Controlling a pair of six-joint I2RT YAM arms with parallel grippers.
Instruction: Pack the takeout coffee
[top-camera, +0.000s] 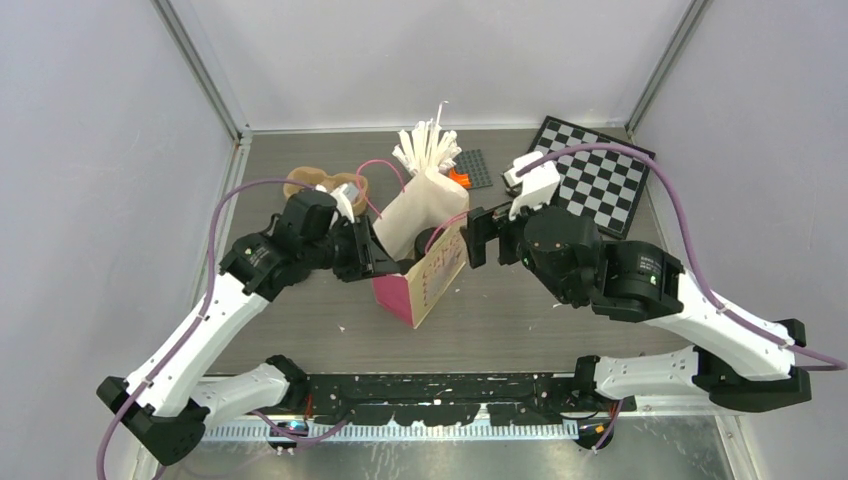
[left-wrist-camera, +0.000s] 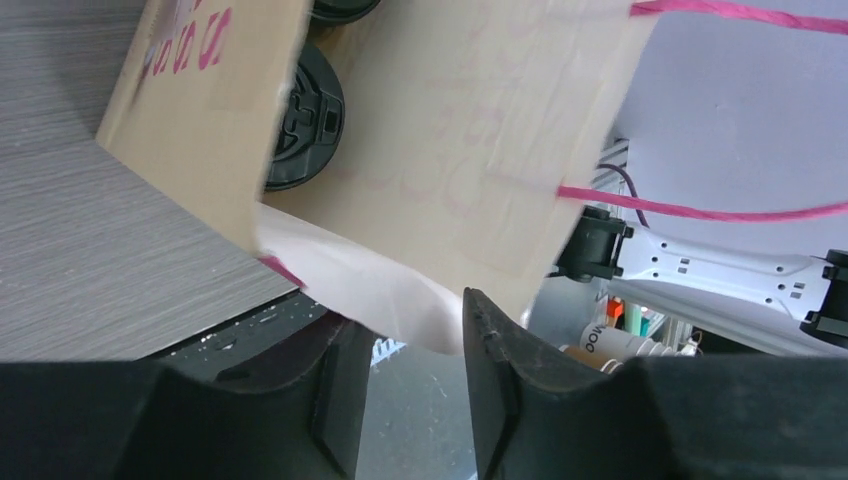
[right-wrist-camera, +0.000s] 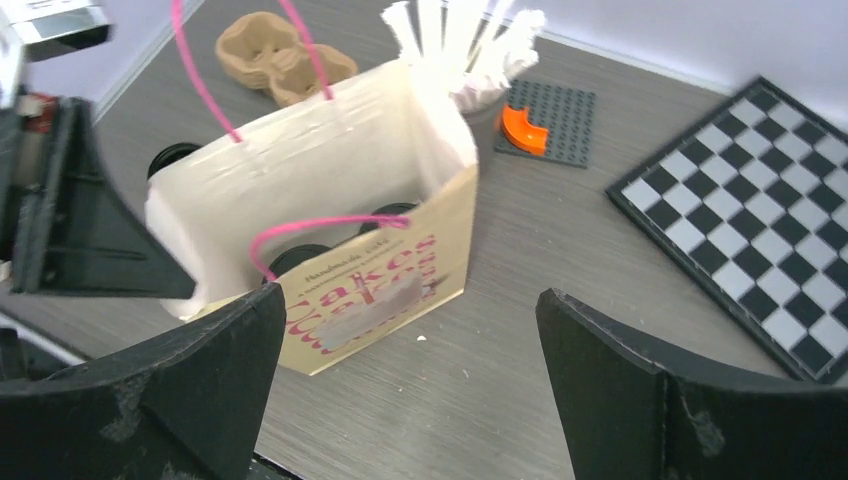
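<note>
A tan paper bag (top-camera: 432, 282) with pink handles and pink lettering stands open mid-table. Two takeout coffee cups sit inside it; only their black lids show, in the right wrist view (right-wrist-camera: 300, 258) (right-wrist-camera: 390, 212) and in the left wrist view (left-wrist-camera: 305, 120). My left gripper (top-camera: 385, 262) is at the bag's left rim. In its wrist view, the gripper (left-wrist-camera: 415, 310) has its jaws apart, with the bag's white inner edge (left-wrist-camera: 370, 290) lying between the fingertips. My right gripper (top-camera: 476, 240) hovers wide open just right of the bag (right-wrist-camera: 370, 290), holding nothing.
A grey cup of white sticks (top-camera: 430, 150) stands right behind the bag. A tan pulp tray (top-camera: 325, 185) lies back left. A checkerboard (top-camera: 598, 185) lies back right, and a grey baseplate with an orange piece (top-camera: 470, 172) is beside it.
</note>
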